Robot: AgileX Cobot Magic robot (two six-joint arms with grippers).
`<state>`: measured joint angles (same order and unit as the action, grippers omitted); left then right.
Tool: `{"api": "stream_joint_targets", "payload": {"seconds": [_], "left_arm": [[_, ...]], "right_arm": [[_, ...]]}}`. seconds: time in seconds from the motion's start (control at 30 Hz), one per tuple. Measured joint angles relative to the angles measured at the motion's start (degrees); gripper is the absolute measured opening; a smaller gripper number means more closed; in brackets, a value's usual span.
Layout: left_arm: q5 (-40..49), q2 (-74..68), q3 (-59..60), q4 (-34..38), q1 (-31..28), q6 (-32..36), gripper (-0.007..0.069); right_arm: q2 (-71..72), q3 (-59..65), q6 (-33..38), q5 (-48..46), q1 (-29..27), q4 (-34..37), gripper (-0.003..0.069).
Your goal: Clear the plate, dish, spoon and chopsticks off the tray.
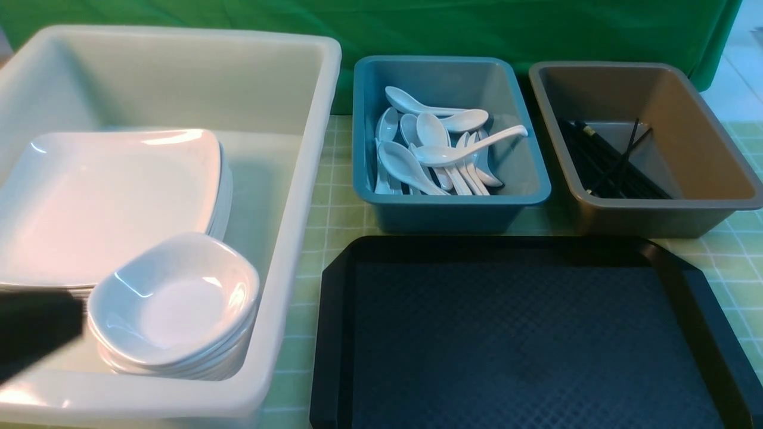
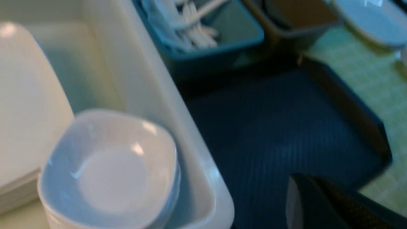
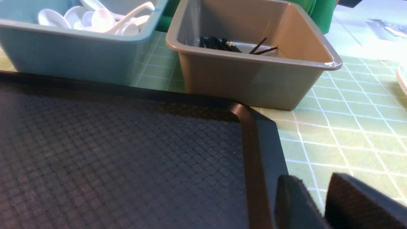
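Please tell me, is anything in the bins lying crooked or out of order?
Mostly tidy. In the teal bin, one spoon lies crosswise on top of the others. In the brown bin, two chopsticks lean across the flat bundle. The tray holds nothing.

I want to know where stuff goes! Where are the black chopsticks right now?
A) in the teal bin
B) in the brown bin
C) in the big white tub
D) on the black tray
B: the chopsticks lie in the brown bin; the teal bin holds white spoons, and the tray has nothing on it.
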<state>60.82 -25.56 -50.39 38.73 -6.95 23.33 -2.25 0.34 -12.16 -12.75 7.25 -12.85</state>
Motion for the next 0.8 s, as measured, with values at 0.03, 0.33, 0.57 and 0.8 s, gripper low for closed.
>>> {"api": "stream_joint_targets", "payload": {"seconds": [0.03,0.33,0.57,0.8], "left_arm": [[-0.4,0.2,0.0,0.1,0.0,-0.2,0.0001],[-5.2,3.1,0.0,1.2,0.0,-1.6,0.0001],[-13.3,2.4,0.0,-5.4,0.0,4.2,0.0001],[-21.4,1.3,6.3,-8.5,0.0,4.7,0.0001]], "right_arm": [[0.0,0.0,0.0,0.0,0.0,0.0,0.0163],[0.0,0.0,-0.1,0.0,0.0,0.0,0.0176],[0.0,0.0,-0.1,0.0,0.0,0.0,0.0188],[0.0,0.0,-0.1,0.0,0.0,0.0,0.0200]]}}
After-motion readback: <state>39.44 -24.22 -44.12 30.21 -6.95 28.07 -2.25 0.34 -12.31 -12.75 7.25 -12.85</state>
